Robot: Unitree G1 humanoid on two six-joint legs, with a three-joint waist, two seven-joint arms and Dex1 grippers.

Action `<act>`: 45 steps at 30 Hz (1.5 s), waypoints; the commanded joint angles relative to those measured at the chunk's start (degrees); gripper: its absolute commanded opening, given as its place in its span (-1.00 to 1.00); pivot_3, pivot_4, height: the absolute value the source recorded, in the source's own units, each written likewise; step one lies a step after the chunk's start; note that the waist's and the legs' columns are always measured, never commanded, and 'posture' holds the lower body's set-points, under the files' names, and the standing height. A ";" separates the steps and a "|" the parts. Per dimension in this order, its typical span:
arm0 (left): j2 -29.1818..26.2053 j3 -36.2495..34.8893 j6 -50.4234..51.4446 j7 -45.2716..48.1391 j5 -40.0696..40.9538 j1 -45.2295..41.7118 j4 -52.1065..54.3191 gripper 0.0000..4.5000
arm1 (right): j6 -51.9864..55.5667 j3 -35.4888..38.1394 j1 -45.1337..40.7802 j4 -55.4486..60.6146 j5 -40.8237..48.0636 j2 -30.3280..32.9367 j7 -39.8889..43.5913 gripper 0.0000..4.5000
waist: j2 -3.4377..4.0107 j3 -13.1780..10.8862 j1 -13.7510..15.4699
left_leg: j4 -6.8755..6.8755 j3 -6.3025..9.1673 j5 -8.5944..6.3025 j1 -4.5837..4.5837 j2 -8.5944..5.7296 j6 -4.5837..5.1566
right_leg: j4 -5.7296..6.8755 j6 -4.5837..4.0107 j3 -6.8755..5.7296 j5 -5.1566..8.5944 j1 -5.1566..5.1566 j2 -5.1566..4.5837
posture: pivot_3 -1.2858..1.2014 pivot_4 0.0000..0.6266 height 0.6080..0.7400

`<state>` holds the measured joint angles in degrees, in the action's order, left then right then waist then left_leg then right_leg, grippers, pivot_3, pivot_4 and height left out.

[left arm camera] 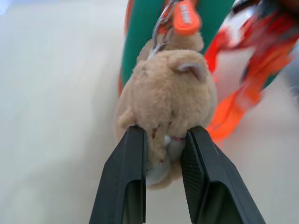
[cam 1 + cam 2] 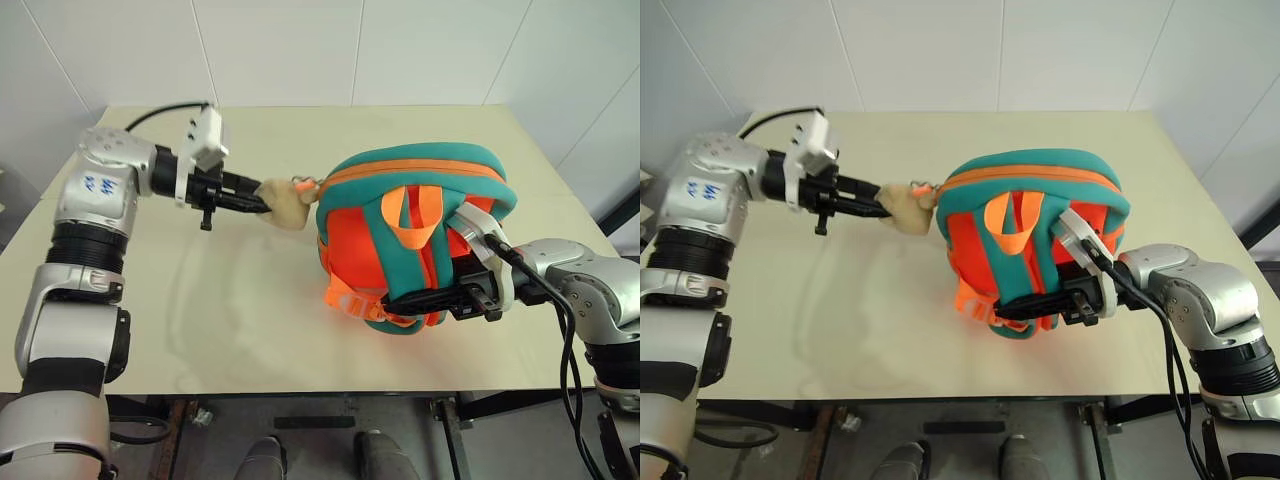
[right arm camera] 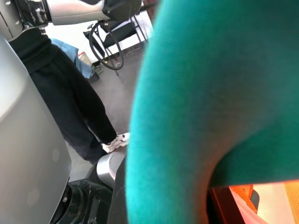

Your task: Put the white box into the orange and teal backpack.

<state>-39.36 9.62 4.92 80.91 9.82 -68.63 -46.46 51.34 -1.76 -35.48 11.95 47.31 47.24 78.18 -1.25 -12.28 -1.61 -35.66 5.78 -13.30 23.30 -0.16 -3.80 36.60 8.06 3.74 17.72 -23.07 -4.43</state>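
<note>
Over on the left, the left gripper [image 2: 262, 203] is clamped on the tan plush charm [image 2: 285, 205], both black fingers [image 1: 128, 177] squeezing the soft toy between them. From the charm a metal clip [image 1: 161, 32] runs on to an orange zipper tab [image 1: 186, 17], right at the side of the orange and teal backpack [image 2: 415, 235]. The backpack sits just beyond that gripper's fingertips, held up above the cream table [image 2: 200, 320], straps facing the camera. Moving right, the right gripper [image 2: 400, 300] reaches in low against the bag's near side, fingers closed on a teal shoulder strap [image 3: 187, 116]. The white box can't be seen from here. Behind, a person's dark trouser leg [image 3: 77, 109] stands on the floor.
</note>
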 commanded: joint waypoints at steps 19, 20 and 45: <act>8.17 -5.25 -16.14 -5.05 -4.77 12.50 -9.11 -0.63 | -1.28 6.93 5.45 -0.18 3.48 -4.47 -12.28 -1.00 | -0.06 0.03 -0.30 | -0.09 0.00 -0.01 -0.02 0.02 0.02 | 0.25 0.01 0.02 -0.01 -0.03 0.00 | 0.03 -0.52 1.00; 6.79 -6.23 -14.71 -4.28 -3.37 14.95 -4.89 -0.51 | -6.45 5.43 6.55 -0.05 -1.23 -4.32 -12.31 -1.00 | -0.06 0.03 -0.37 | -0.09 0.00 0.00 -0.03 0.01 0.02 | 0.27 0.01 0.02 -0.01 -0.03 0.00 | 0.03 -0.52 1.00; -2.97 -20.28 3.82 -12.31 11.03 36.99 35.08 1.00 | -41.86 18.58 18.15 -15.28 -22.45 5.41 -11.09 0.99 | -0.06 0.03 -0.21 | -0.06 0.00 0.01 -0.17 -0.01 0.02 | 0.19 -0.03 0.03 0.00 0.13 -0.04 | 0.03 -0.52 1.00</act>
<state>-41.65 -8.78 8.34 69.15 18.33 -32.27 -14.38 12.26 14.27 -17.01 -2.70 25.39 51.30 67.50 -1.32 -12.25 -1.82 -35.69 5.77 -13.29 23.11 -0.16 -3.78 36.79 8.03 3.77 17.72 -22.93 -4.47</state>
